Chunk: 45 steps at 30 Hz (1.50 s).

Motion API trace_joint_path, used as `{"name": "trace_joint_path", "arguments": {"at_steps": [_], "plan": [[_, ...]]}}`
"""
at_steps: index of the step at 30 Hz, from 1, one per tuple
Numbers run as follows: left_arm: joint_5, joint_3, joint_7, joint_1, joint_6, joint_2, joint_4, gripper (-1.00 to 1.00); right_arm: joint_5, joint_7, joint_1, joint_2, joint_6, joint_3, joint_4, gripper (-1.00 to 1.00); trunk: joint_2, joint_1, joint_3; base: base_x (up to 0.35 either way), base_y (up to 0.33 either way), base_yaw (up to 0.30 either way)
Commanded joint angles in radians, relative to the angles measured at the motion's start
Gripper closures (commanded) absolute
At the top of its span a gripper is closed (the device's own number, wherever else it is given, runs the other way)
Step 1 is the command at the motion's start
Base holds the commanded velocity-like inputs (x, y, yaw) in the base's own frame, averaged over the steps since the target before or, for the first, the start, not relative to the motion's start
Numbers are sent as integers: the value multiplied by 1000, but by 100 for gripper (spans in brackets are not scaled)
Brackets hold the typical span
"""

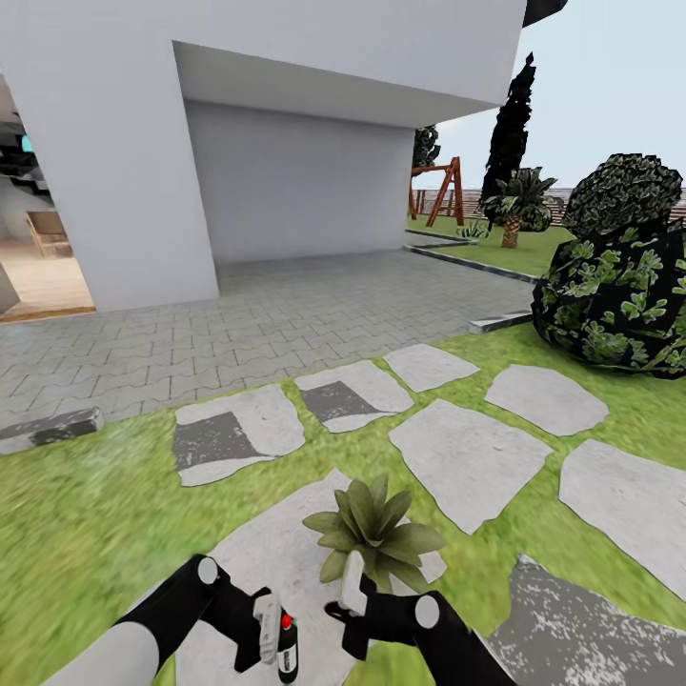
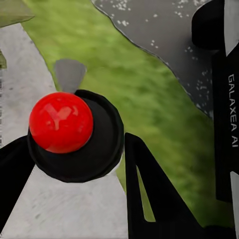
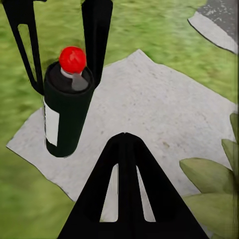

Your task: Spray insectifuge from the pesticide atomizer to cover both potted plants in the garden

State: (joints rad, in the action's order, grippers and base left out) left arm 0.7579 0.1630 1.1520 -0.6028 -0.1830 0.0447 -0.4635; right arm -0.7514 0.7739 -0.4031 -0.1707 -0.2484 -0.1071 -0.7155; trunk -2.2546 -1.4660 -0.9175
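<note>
Left fingers grasping the pesticide atomizer (image 1: 287, 650) beside a potted plant (image 1: 375, 531).

The left gripper (image 1: 276, 636) clamps the dark, red-capped bottle, held upright over a grey stepping stone (image 1: 276, 562). The right gripper (image 1: 351, 583) hangs against the plant's leaves; whether its fingers are spread cannot be told. The plant's pot is hidden by foliage.
</note>
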Motion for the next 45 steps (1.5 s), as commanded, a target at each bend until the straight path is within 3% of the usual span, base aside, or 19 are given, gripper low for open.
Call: {"name": "trace_joint_path", "arguments": {"at_steps": [1, 13, 32, 45], "plan": [[4, 3, -7, 0, -10, 0, -1, 100, -10, 1, 0, -1, -6, 1, -2, 100, 0, 0, -1, 0, 0, 0], [1, 16, -76, 5, -10, -26, 0, 100, -9, 1, 0, -4, -6, 1, -4, 100, 0, 0, -1, 0, 0, 0], [-6, 17, -80, 1, -13, -75, 0, 100, -9, 0, 0, -4, -6, 1, -4, 100, 0, 0, -1, 0, 0, 0], [-8, 16, -81, -2, -13, -87, 0, 100, -9, 0, 0, -4, -6, 1, -4, 100, 0, 0, -1, 0, 0, 0]]}}
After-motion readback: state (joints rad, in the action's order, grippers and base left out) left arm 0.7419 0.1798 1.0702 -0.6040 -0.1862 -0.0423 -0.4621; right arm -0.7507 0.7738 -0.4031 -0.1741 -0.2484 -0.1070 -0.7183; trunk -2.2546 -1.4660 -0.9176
